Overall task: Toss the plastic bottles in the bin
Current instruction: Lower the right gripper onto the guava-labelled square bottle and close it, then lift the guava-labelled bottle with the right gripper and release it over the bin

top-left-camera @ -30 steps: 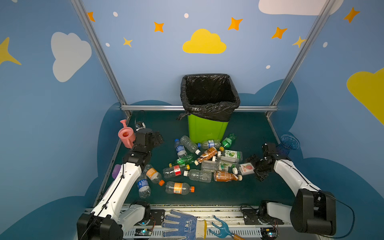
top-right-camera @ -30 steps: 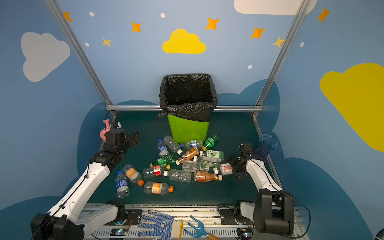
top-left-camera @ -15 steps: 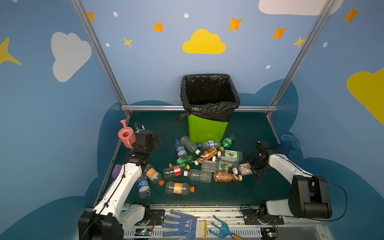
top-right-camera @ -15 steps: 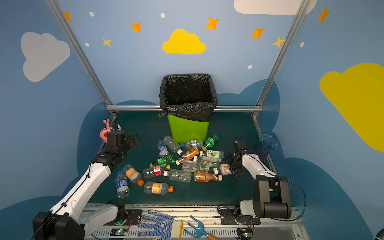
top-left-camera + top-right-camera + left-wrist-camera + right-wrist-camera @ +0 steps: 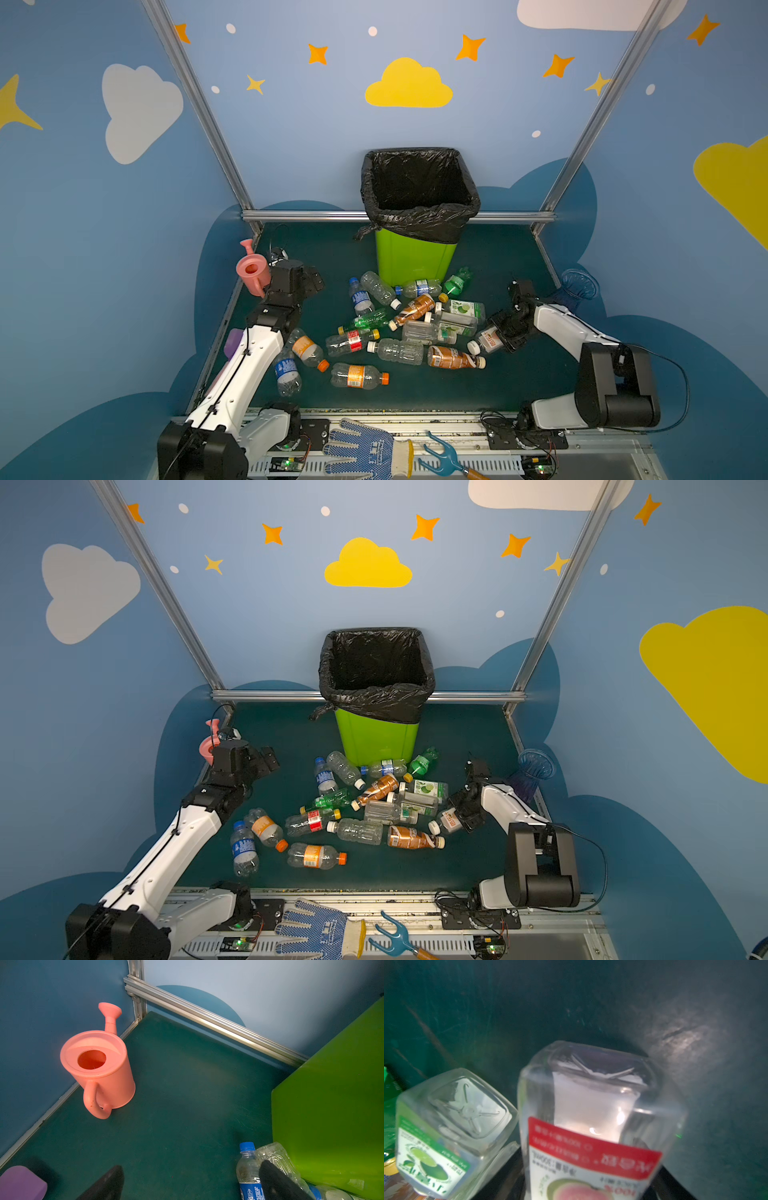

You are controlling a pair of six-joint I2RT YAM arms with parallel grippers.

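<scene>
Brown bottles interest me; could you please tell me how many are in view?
2. The far brown bottle lies mid-pile, in front of the bin; the near brown bottle lies at the pile's near edge. More may be hidden underneath.

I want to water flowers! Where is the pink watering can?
The pink watering can stands upright in the far left corner of the table in both top views, close to the left gripper.
</scene>
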